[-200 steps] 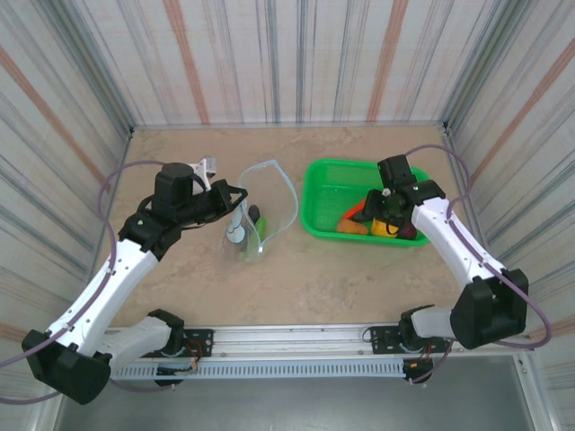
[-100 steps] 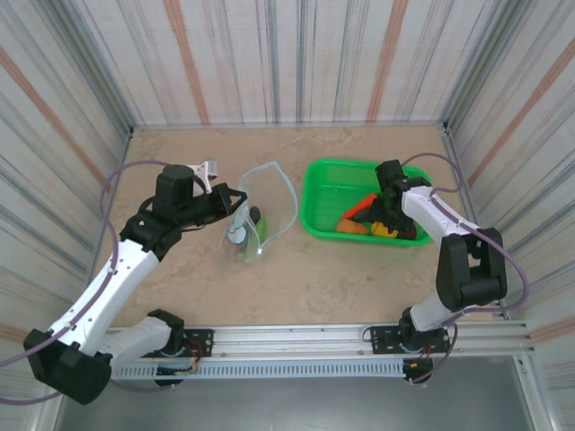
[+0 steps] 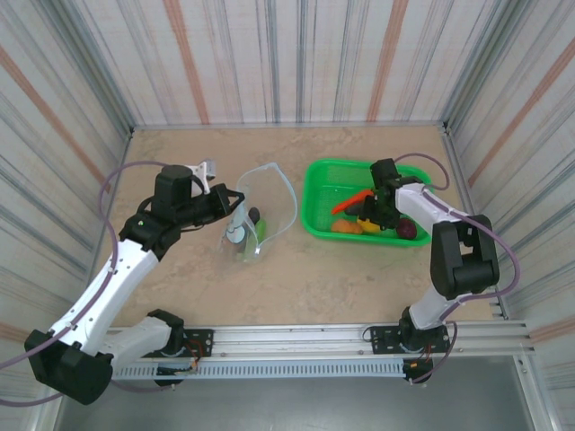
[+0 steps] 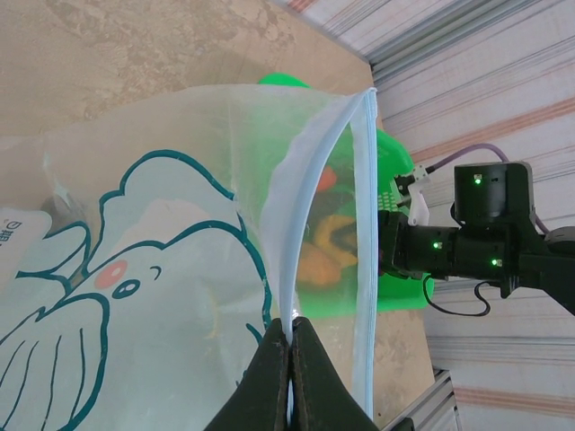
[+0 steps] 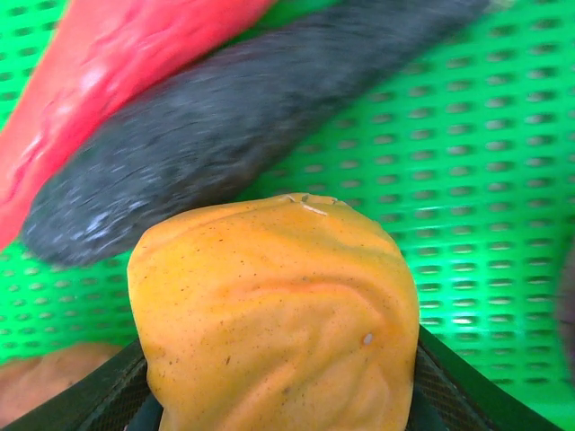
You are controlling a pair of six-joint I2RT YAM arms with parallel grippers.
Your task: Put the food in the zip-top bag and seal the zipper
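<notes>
The left tool point(image 4: 289, 377) is pressed together on the thin, filmy lip of the clear zip-top bag point(image 4: 135, 269). The bag's pale blue zipper point(image 4: 367, 224) arcs away just beyond the tool's tips, the mouth gaping over the marbled counter point(image 4: 117, 54). The right tool point(image 5: 277, 395) clasps a wrinkled, speckled yellow-orange ball point(image 5: 269, 296) between its fingers. Just ahead lie a matte dark eggplant point(image 5: 225, 117) and a glossy red pepper on the perforated green basket point(image 5: 467, 180).

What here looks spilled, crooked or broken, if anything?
Nothing stands out. The left fingers hold the clear bag open by its rim, the toy food lies inside the green basket, and the right fingers grip an orange ball there.
</notes>
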